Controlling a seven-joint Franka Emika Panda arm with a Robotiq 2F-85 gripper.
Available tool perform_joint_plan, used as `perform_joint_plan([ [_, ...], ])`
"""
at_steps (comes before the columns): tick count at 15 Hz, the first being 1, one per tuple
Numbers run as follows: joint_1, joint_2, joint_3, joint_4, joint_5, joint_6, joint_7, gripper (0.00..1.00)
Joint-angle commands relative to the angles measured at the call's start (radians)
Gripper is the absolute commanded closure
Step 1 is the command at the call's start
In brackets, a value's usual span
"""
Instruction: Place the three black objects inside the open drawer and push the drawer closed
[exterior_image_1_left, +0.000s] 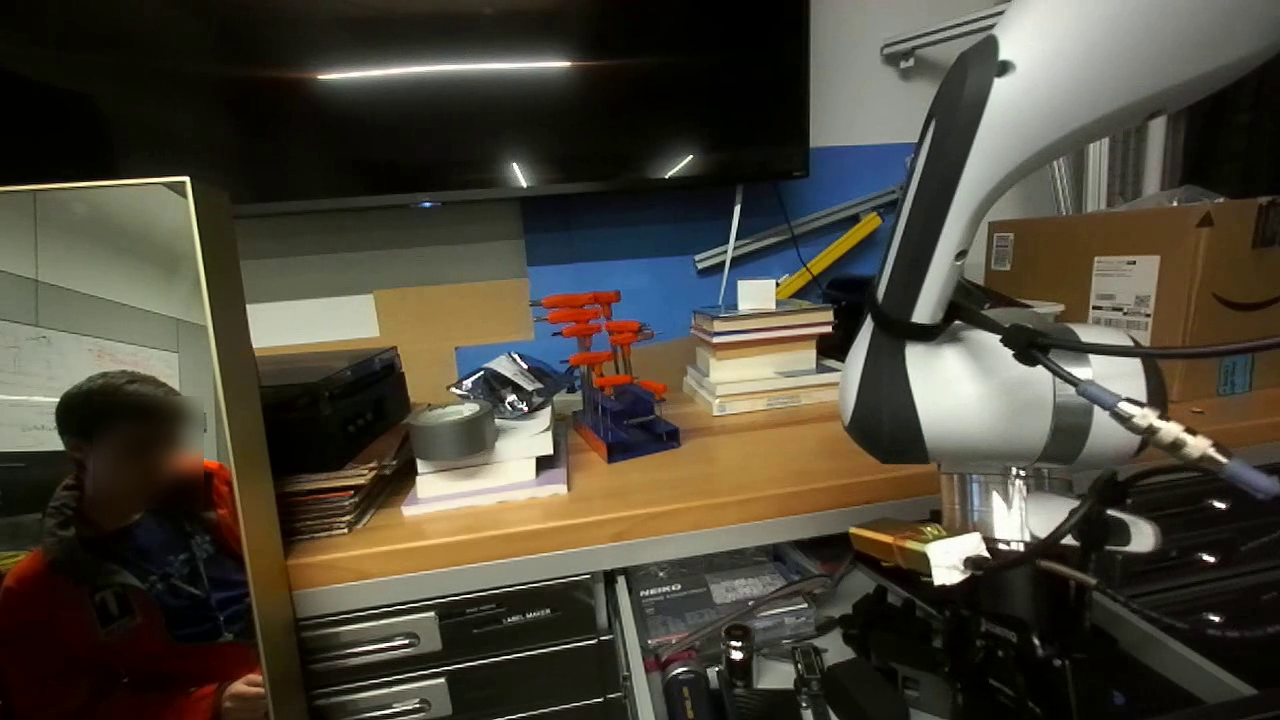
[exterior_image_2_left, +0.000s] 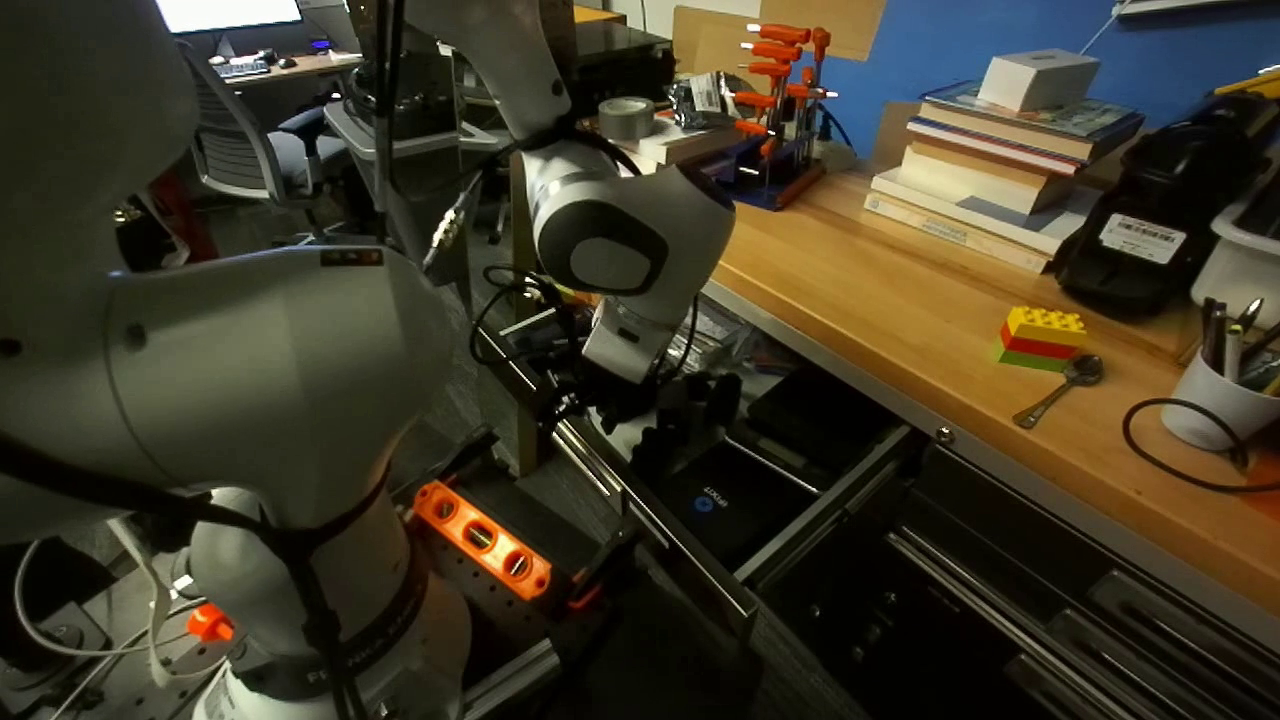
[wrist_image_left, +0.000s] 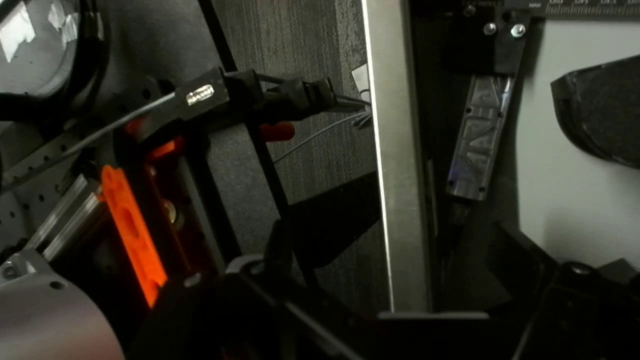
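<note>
I am working in a robotics lab that is half workshop. My white-and-black jointed robot arm (exterior_image_2_left: 270, 360) stands by a grey perforated metal plate (wrist_image_left: 17, 200), with an orange three-vial spirit level (exterior_image_2_left: 498, 550) near it. In an exterior view, orange-handled T-shaped keys (exterior_image_1_left: 577, 331) sit in a dark blue stand (exterior_image_1_left: 635, 425) on the wood-topped counter (exterior_image_1_left: 700, 470); below, I read LABEL MAKER on a black drawer front (exterior_image_1_left: 540, 640) and NEIKO on a grey printed box (exterior_image_1_left: 690, 605) inside the open metal-sided drawer (exterior_image_1_left: 633, 650). A grooved silver rail (exterior_image_1_left: 790, 232) slants across the blue wall panel (exterior_image_1_left: 640, 275). Beyond the arm, a grey slat-backed office chair (exterior_image_2_left: 228, 145) and a bright flat monitor (exterior_image_2_left: 230, 15) give me an office corner.
</note>
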Motion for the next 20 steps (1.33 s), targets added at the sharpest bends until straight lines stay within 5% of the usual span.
perform_joint_plan([
  [1,-0.073,0.043,0.095,0.000,0.142,0.099,-0.272,0.00],
  [4,-0.105,0.081,0.157,0.004,0.231,0.208,-0.466,0.00],
  [5,-0.257,0.038,0.302,0.004,0.173,0.298,-0.462,0.00],
  [11,-0.604,0.092,0.689,0.094,0.070,0.570,-0.520,0.00],
  [12,-0.540,0.120,0.641,0.131,0.139,0.569,-0.603,0.00],
  [20,-0.729,0.155,0.840,0.309,0.210,0.646,-0.923,0.00],
])
